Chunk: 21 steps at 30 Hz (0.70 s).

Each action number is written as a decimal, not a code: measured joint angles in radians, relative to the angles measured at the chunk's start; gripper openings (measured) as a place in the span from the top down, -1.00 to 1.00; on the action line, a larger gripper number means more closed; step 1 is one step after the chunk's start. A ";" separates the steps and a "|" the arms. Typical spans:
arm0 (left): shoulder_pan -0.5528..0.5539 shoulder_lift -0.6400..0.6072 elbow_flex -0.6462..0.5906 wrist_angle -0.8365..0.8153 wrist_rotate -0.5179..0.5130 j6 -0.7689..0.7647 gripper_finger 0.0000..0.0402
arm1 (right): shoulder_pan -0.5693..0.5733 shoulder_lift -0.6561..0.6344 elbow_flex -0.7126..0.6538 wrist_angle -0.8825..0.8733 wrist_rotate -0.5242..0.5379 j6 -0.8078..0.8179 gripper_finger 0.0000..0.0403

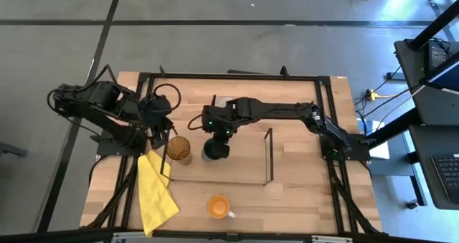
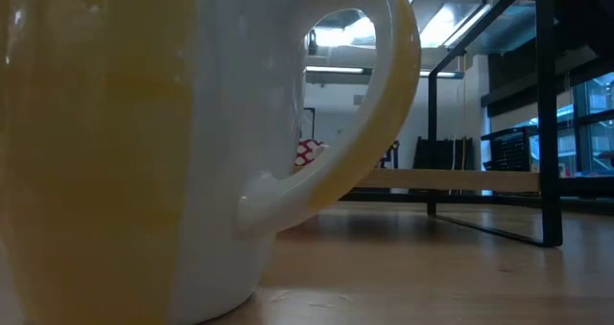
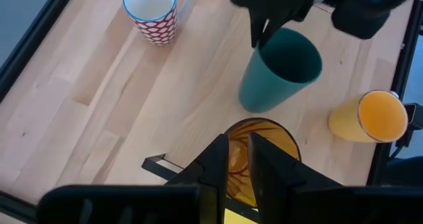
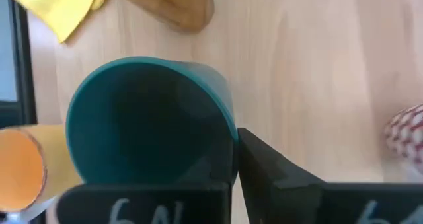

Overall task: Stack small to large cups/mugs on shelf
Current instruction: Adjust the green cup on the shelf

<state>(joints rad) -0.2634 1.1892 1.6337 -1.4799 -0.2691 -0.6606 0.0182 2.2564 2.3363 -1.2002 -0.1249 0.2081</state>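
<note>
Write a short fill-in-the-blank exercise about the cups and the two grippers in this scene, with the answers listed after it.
1. The right gripper is shut on the rim of the ____ cup.
2. The left gripper hovers above the ____ tumbler.
3. The orange mug stands beside a ____ cloth.

Answers: green; amber; yellow

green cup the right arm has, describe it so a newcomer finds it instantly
Start at the low clear shelf with black wire ends, mid-table. At its left back edge, beside the amber tumbler that the left gripper hovers above, the right gripper is shut on the rim of the dark green cup. It is the only teal, handleless, opaque one; the orange mug and the red-dotted mug have handles.
</note>
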 joint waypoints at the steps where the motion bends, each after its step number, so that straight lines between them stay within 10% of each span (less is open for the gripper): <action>1: 0.000 0.000 0.000 0.000 0.000 0.000 0.74 | -0.004 0.010 0.000 0.000 -0.024 0.000 0.92; 21: 0.000 0.000 0.000 -0.001 -0.004 0.009 0.74 | -0.009 0.036 0.006 0.033 -0.026 -0.004 0.72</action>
<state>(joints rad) -0.2634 1.1896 1.6337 -1.4811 -0.2729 -0.6521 0.0093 2.2921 2.3428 -1.1671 -0.1509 0.2039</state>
